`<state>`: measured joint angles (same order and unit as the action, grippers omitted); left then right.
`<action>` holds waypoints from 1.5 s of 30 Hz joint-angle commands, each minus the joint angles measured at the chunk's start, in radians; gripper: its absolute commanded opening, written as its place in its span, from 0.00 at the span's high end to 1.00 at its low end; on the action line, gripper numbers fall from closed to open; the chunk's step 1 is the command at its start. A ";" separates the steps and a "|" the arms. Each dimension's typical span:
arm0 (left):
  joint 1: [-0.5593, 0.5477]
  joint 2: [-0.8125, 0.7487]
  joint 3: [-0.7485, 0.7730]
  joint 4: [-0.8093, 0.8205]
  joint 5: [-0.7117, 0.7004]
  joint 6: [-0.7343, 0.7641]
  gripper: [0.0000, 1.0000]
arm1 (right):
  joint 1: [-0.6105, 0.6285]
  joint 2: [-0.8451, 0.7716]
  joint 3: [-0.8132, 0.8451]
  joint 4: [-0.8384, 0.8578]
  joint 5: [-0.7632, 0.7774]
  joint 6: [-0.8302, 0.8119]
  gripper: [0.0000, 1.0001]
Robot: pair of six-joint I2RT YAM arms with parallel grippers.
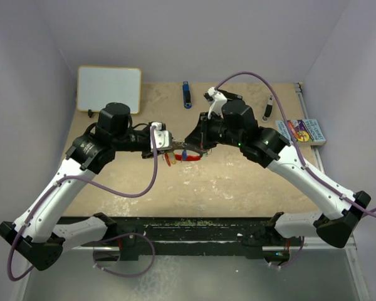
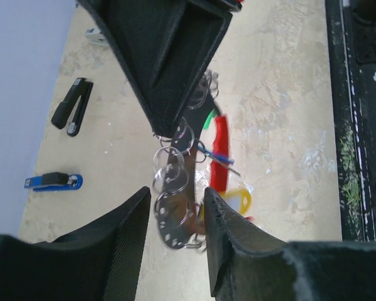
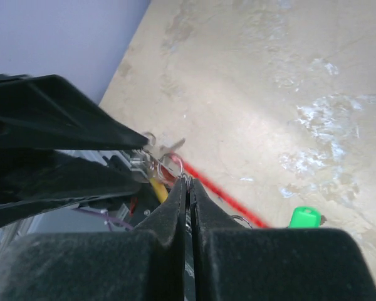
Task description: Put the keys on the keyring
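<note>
One whiteboard (image 1: 109, 88), one book (image 1: 304, 132), two black staplers, one blue stapler (image 1: 186, 94)

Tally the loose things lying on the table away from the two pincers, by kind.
Whiteboard: 1
Blue-and-black stapler: 1
Black staplers: 2
Colourful booklet: 1
Total: 5

Whiteboard (image 1: 109, 89), blue stapler (image 1: 186, 95), two black staplers, book (image 1: 301, 132) on table (image 1: 238, 188).
</note>
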<state>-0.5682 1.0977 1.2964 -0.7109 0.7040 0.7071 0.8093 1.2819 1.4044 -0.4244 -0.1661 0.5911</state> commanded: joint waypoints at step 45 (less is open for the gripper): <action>-0.056 0.058 -0.161 0.384 -0.145 -0.500 0.02 | 0.027 -0.021 -0.005 0.115 0.266 0.303 1.00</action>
<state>-0.6178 1.1564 1.1065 -0.3832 0.6132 0.1772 0.8227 1.2739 1.3834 -0.3985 0.1101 0.8692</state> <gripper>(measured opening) 0.982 0.004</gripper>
